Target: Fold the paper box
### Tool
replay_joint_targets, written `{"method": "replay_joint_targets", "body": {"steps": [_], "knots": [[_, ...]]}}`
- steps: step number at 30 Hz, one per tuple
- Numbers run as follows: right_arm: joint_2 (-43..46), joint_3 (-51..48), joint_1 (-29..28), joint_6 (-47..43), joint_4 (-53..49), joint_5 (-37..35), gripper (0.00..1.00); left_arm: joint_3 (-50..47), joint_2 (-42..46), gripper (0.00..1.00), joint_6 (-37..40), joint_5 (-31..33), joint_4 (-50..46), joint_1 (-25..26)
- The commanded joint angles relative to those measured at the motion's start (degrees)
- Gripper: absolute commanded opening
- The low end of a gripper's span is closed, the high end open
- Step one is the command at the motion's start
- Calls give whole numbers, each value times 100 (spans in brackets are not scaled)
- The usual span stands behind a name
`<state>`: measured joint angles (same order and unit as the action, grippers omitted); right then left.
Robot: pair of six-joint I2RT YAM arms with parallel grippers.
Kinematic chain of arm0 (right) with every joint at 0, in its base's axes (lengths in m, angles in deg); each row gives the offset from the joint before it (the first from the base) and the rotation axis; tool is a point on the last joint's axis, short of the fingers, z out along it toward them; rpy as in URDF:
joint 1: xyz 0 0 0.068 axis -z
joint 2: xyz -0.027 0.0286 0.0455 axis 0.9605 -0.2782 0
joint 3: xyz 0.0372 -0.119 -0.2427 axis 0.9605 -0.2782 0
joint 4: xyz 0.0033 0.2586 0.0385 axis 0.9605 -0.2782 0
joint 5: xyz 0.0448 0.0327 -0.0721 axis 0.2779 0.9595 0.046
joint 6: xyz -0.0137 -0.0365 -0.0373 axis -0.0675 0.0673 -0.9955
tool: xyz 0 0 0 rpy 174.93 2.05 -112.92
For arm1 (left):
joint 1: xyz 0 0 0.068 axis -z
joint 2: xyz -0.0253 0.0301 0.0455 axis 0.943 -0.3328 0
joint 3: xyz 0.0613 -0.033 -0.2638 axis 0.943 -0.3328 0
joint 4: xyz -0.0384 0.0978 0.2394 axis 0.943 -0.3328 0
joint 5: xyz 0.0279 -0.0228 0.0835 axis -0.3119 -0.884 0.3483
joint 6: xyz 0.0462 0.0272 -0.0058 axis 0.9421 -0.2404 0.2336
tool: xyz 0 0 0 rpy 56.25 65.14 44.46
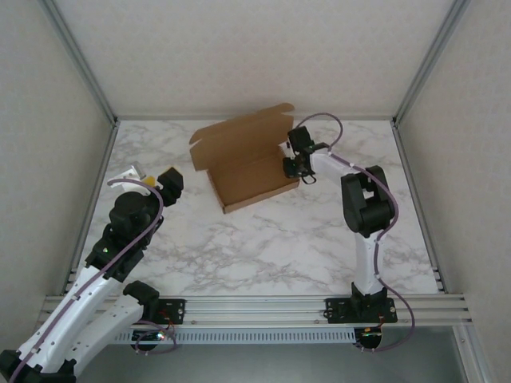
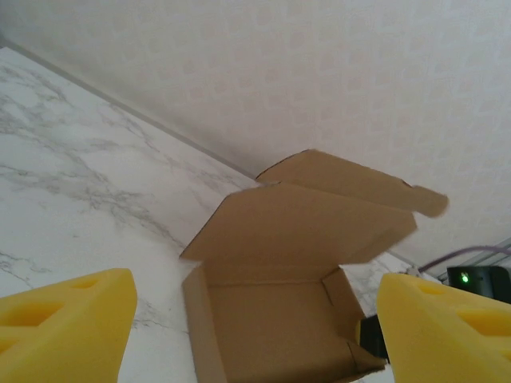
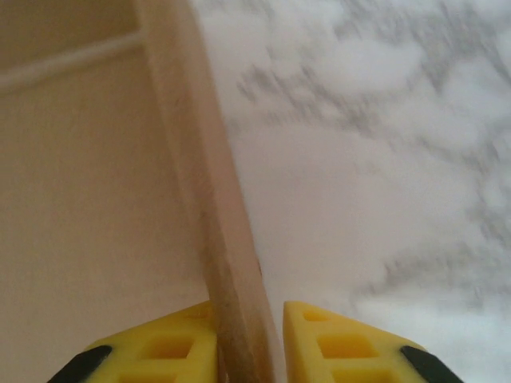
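The paper box (image 1: 249,174) is a brown cardboard tray in the middle back of the table. Its lid (image 1: 239,136) stands open at the rear. My right gripper (image 1: 292,166) is at the box's right side wall. In the right wrist view that wall (image 3: 214,215) runs up between the yellow fingers of the right gripper (image 3: 249,315), which is part open around it, the left finger pressed against it. My left gripper (image 1: 160,182) hovers open over the table left of the box. In the left wrist view the left gripper (image 2: 255,291) faces the tray's open inside (image 2: 271,319).
The marble table top (image 1: 263,239) has bare room in front of the box. White walls and aluminium posts (image 1: 80,60) enclose the sides and back. A metal rail (image 1: 255,307) runs along the near edge.
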<state>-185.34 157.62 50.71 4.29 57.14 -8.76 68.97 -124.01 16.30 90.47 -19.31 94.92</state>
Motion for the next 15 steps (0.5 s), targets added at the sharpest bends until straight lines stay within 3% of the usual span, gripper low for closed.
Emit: {"method": "replay_joint_targets", "body": {"steps": [1, 8, 12, 15], "knots": [[560, -715, -1, 558, 157, -549, 24, -33, 78, 79, 70, 158, 80, 51], [1555, -1974, -170, 1193, 559, -881, 28, -148, -22, 78, 170, 183, 273, 34], [2052, -2293, -163, 1189, 694, -979, 52, -155, -174, 79, 311, 38, 400, 34], [2688, -2476, -165, 1065, 824, -965, 60, -31, -335, 79, 422, -180, 517, 34]]}}
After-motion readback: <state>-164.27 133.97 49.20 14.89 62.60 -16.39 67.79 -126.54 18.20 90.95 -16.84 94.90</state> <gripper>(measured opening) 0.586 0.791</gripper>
